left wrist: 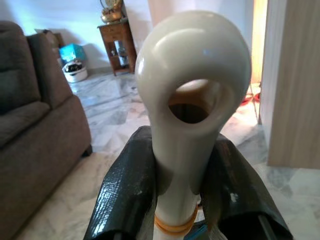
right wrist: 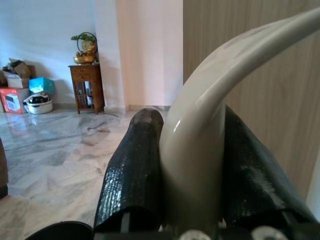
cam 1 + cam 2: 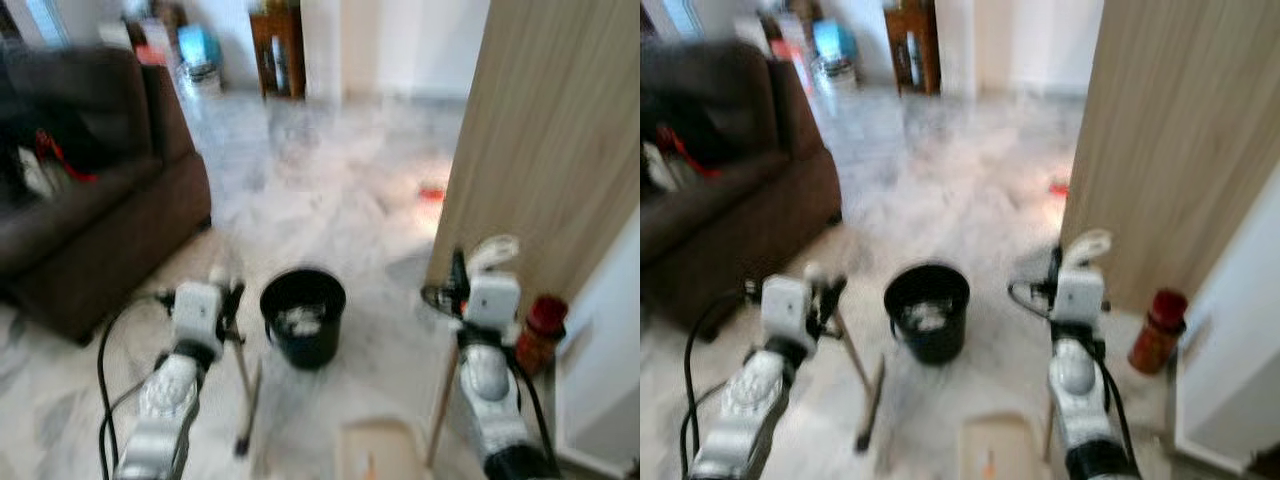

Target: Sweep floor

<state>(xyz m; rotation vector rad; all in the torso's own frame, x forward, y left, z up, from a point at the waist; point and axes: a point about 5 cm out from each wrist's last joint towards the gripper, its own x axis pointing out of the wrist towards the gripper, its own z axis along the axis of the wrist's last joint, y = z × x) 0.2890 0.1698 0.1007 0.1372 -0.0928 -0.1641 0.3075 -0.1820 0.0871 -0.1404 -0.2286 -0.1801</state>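
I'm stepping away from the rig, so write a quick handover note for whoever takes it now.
Left gripper: jaws shut on the broom handle.
Right gripper: jaws shut on the dustpan handle.
Black bin stands on the floor between the arms, some scraps inside; dustpan sits low in front.
Red bit lies near the wooden panel.
Left: sweep it up and tip it into the bin.

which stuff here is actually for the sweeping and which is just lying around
For the job:
- broom handle, in left end effector
- dustpan handle, in right end effector
- dustpan tray
- black bin

Lying about:
- brown sofa
- red canister
- wooden side table
- boxes by the wall
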